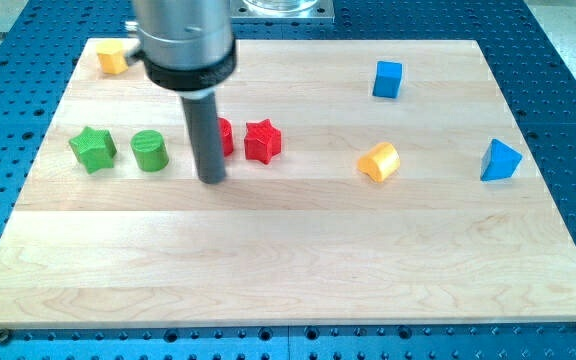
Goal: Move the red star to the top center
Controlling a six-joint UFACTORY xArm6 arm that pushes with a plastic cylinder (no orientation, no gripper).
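While the rod stands a little left of the middle of the wooden board (298, 280), its tip (212, 182) rests just below and to the left of a red block (224, 137) that it partly hides. This arm has no claw at all, only the straight rod, so nothing is open or pinching. The red star (262, 141) sits just to the right of that hidden red block, near the middle of the picture and a bit left. It needs to go up to the top middle of the board.

To push it well, the tip should probably slide around to the star's lower side first, so it can shove the star upward. It should keep away from the other red block, or that one may get pushed along too. The green star (93, 149) and green cylinder (150, 150) on the left, the yellow block (379, 161) and the blue cube (388, 79) are all out of the way.
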